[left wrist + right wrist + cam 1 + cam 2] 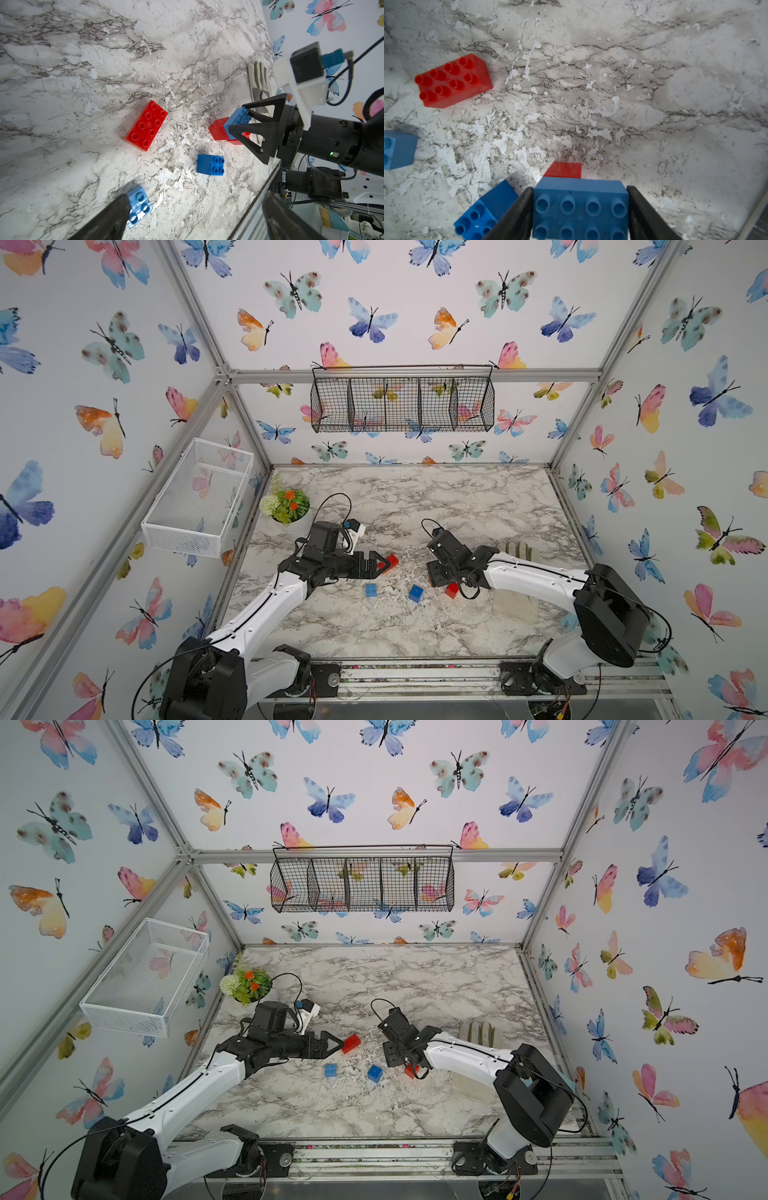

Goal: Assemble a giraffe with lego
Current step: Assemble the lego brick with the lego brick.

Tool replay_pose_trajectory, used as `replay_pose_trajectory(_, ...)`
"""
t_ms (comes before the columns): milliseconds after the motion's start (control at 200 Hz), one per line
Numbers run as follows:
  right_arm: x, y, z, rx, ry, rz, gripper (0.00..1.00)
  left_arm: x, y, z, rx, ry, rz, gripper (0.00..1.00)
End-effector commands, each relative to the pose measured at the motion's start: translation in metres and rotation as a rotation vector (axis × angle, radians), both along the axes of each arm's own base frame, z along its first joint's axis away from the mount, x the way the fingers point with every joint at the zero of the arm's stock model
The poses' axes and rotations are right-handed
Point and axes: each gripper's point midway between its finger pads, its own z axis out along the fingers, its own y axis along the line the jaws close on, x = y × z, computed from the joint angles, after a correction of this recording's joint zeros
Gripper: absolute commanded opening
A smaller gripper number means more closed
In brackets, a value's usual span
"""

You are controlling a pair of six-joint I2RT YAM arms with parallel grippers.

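My right gripper [580, 192] is shut on the short ends of a long blue lego brick [580, 207], studs up. The brick sits over two small red bricks [218, 128] [239, 142]; whether it is pressed onto them I cannot tell. In a top view only one red brick [452, 590] shows under that gripper. A long red brick [389, 563] lies just off the tips of my left gripper [380, 562], which is open and holds nothing. Two small blue bricks, one light [371, 590] and one dark [415, 593], lie loose between the arms. No assembled giraffe is in view.
A grey and pale glove [517, 551] lies under the right arm. A potted plant [286, 506] stands at the back left. A white mesh basket [199, 497] hangs on the left wall, a black wire basket [401, 404] on the back wall.
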Motion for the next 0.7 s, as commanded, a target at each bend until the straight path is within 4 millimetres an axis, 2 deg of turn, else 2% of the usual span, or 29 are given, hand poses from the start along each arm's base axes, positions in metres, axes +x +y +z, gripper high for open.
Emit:
replay_pose_trajectory(0, -0.009, -0.014, -0.017, -0.053, 0.046, -0.011, 0.57, -0.001, -0.001, -0.003, 0.005, 0.0, -0.003, 0.98)
replay_pose_trajectory(205, -0.013, -0.015, -0.021, -0.072, 0.067, -0.004, 0.57, 0.0, 0.0, -0.003, 0.007, 0.0, -0.002, 0.98)
replay_pose_trajectory(490, -0.023, -0.023, -0.041, -0.111, 0.105, -0.005, 0.57, 0.0, 0.001, -0.003, 0.013, -0.003, 0.003, 0.98)
replay_pose_trajectory(696, -0.026, -0.02, -0.044, -0.141, 0.11, 0.005, 0.57, 0.0, 0.001, -0.004, 0.016, -0.002, 0.006, 0.98)
